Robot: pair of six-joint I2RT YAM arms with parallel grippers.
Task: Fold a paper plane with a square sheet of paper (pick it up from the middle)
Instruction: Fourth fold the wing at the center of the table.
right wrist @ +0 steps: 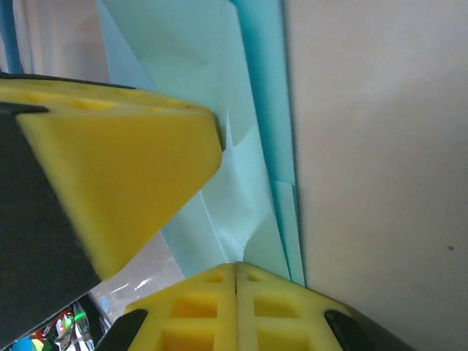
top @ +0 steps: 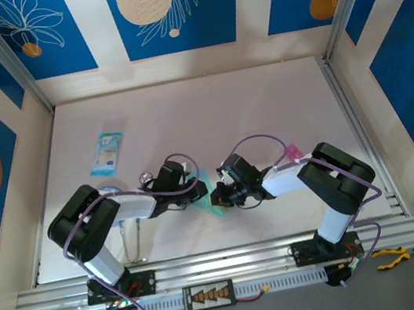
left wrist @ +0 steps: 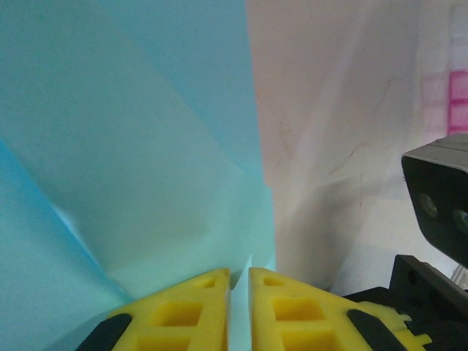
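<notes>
- Sheet of paper (top: 207, 195) is at the near middle of the surface (top: 247, 108), held between the two arms where their tips meet.
- Left fingers (left wrist: 183, 307): drawn almost together, with a thin slit between them. Light-blue paper runs into the slit, so I read it as a pinch on the sheet.
- Right fingers (right wrist: 197, 307): pressed flat together, with the paper's edge caught at their tips.
- Progress (judgement): partly folded. Both wrist views show creases and stacked layers along one long edge. I can't make out a finished pointed dart, so the later folds and a flattened centre crease look to be left.
- The sheet's full outline is hidden under the arms from above.
- Room: bare surface lies beyond the fingers toward the far wall.
- The near rail (top: 233, 262) is close behind the work.
- Packet (top: 107, 152) lies well apart at far left.
- Pink item (top: 294, 151) sits just beside the right forearm and could be swept by a swing that way.
</notes>
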